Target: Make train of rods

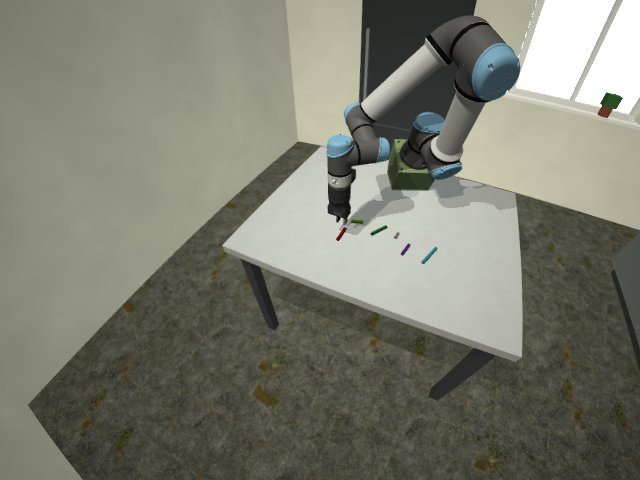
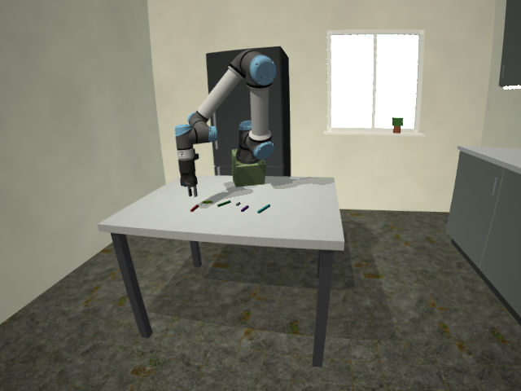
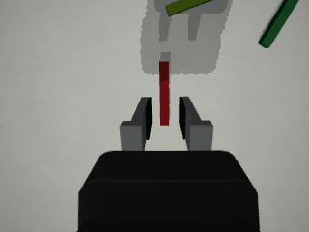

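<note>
In the top view, my gripper (image 1: 341, 221) (image 2: 192, 194) (image 3: 165, 109) points down just right of the upper middle of the frame, above the white table (image 1: 310, 258) (image 2: 168, 222) (image 3: 58, 121). The red rod (image 1: 341, 234) (image 2: 194, 208) (image 3: 164, 94) lies slantwise just below my fingertips in the frame, with the lime rod (image 1: 357, 221) (image 2: 207, 202) (image 3: 188, 6) near its upper end. Rightward from there come the green rod (image 1: 378, 230) (image 2: 224, 203) (image 3: 278, 22), the small grey rod (image 1: 396, 235) (image 2: 238, 204), the purple rod (image 1: 405, 249) (image 2: 244, 208) and, farthest right, the turquoise rod (image 1: 429, 255) (image 2: 264, 208). All six lie apart, so no train is formed.

In the exterior view, my fingers hang above the tabletop, left of the frame's centre, with the red rod lower and just to their right. The turquoise rod lies at the right end of the scattered group, near the middle of the frame.

In the wrist view, my fingers stand partway open, fairly narrow, and I hold nothing. The red rod runs upright through the middle of the frame, its lower end showing between my pads with space on both sides. The lime rod is cut off by the top edge, and the green one slants into the upper right.
</note>
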Motion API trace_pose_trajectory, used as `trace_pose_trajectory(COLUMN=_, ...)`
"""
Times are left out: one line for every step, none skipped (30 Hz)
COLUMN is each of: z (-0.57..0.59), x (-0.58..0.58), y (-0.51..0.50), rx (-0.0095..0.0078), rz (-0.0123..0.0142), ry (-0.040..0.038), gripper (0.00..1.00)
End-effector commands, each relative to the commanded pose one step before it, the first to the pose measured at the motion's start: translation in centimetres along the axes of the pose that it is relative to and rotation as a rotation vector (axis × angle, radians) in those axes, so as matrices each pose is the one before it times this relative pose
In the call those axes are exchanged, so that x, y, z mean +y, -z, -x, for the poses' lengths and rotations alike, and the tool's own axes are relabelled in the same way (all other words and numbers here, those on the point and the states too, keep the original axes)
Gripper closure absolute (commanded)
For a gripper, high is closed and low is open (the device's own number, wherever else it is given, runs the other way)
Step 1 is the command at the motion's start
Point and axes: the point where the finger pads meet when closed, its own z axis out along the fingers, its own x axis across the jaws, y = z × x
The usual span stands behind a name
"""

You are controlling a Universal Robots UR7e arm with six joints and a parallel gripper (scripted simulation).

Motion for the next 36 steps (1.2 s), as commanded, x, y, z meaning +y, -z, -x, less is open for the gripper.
trace_pose_trajectory(z=0.021, x=0.03, y=-0.28, rx=-0.00069, rz=0.00075, ry=0.00025, gripper=0.46)
trace_pose_trajectory(z=0.001, x=0.0, y=-0.09, rx=0.0, rz=0.0, ry=0.0, gripper=0.46)
trace_pose_trajectory(z=0.0, x=0.0, y=0.0, rx=0.0, rz=0.0, ry=0.0, gripper=0.46)
trace_pose_trajectory(z=0.0, x=0.0, y=0.0, rx=0.0, rz=0.0, ry=0.0, gripper=0.46)
trace_pose_trajectory(z=0.0, x=0.0, y=-0.098, rx=0.0, rz=0.0, ry=0.0, gripper=0.46)
trace_pose_trajectory(z=0.0, x=0.0, y=-0.107, rx=0.0, rz=0.0, ry=0.0, gripper=0.46)
trace_pose_trajectory(z=0.0, x=0.0, y=-0.115, rx=0.0, rz=0.0, ry=0.0, gripper=0.46)
trace_pose_trajectory(z=0.0, x=0.0, y=-0.121, rx=0.0, rz=0.0, ry=0.0, gripper=0.46)
trace_pose_trajectory(z=0.0, x=0.001, y=-0.128, rx=0.0, rz=0.0, ry=0.0, gripper=0.46)
trace_pose_trajectory(z=0.0, x=0.0, y=-0.134, rx=0.0, rz=0.0, ry=0.0, gripper=0.46)
trace_pose_trajectory(z=-0.001, x=0.0, y=-0.14, rx=0.0, rz=0.0, ry=0.0, gripper=0.46)
trace_pose_trajectory(z=0.001, x=0.001, y=-0.145, rx=0.0, rz=0.0, ry=0.0, gripper=0.46)
trace_pose_trajectory(z=0.0, x=0.0, y=-0.149, rx=0.0, rz=0.0, ry=0.0, gripper=0.46)
trace_pose_trajectory(z=0.0, x=0.0, y=-0.154, rx=0.0, rz=0.0, ry=0.0, gripper=0.46)
trace_pose_trajectory(z=0.0, x=0.001, y=-0.156, rx=0.0, rz=0.0, ry=0.0, gripper=0.46)
trace_pose_trajectory(z=0.0, x=0.0, y=-0.159, rx=0.0, rz=0.0, ry=0.0, gripper=0.46)
trace_pose_trajectory(z=0.0, x=0.0, y=-0.161, rx=0.0, rz=0.0, ry=0.0, gripper=0.46)
trace_pose_trajectory(z=0.0, x=0.001, y=-0.161, rx=0.0, rz=0.0, ry=0.0, gripper=0.46)
trace_pose_trajectory(z=0.0, x=0.0, y=-0.162, rx=0.0, rz=0.0, ry=0.0, gripper=0.46)
trace_pose_trajectory(z=0.0, x=0.0, y=0.0, rx=0.0, rz=0.0, ry=0.0, gripper=0.46)
trace_pose_trajectory(z=0.0, x=0.0, y=0.0, rx=0.0, rz=0.0, ry=0.0, gripper=0.46)
trace_pose_trajectory(z=-0.001, x=0.0, y=-0.162, rx=0.0, rz=0.0, ry=0.0, gripper=0.46)
trace_pose_trajectory(z=0.001, x=0.001, y=-0.16, rx=0.0, rz=0.0, ry=0.0, gripper=0.46)
trace_pose_trajectory(z=0.0, x=0.0, y=-0.158, rx=0.0, rz=0.0, ry=0.0, gripper=0.46)
trace_pose_trajectory(z=-0.001, x=0.0, y=-0.156, rx=0.0, rz=0.0, ry=0.0, gripper=0.46)
trace_pose_trajectory(z=0.001, x=0.001, y=-0.152, rx=0.0, rz=0.0, ry=0.0, gripper=0.46)
trace_pose_trajectory(z=0.0, x=0.0, y=-0.149, rx=0.0, rz=0.0, ry=0.0, gripper=0.46)
trace_pose_trajectory(z=0.0, x=0.0, y=-0.145, rx=0.0, rz=0.0, ry=0.0, gripper=0.46)
trace_pose_trajectory(z=0.0, x=0.0, y=-0.139, rx=0.0, rz=0.0, ry=0.0, gripper=0.46)
trace_pose_trajectory(z=0.0, x=0.0, y=-0.134, rx=0.0, rz=0.0, ry=0.0, gripper=0.46)
trace_pose_trajectory(z=0.0, x=0.0, y=-0.128, rx=0.0, rz=0.0, ry=0.0, gripper=0.46)
trace_pose_trajectory(z=0.0, x=0.0, y=-0.122, rx=0.0, rz=0.0, ry=0.0, gripper=0.46)
trace_pose_trajectory(z=0.001, x=0.001, y=-0.115, rx=0.0, rz=0.0, ry=0.0, gripper=0.46)
trace_pose_trajectory(z=0.0, x=0.0, y=-0.108, rx=0.0, rz=0.0, ry=0.0, gripper=0.46)
trace_pose_trajectory(z=0.0, x=0.0, y=-0.1, rx=0.0, rz=0.0, ry=0.0, gripper=0.46)
trace_pose_trajectory(z=0.0, x=0.0, y=-0.093, rx=0.0, rz=0.0, ry=0.0, gripper=0.46)
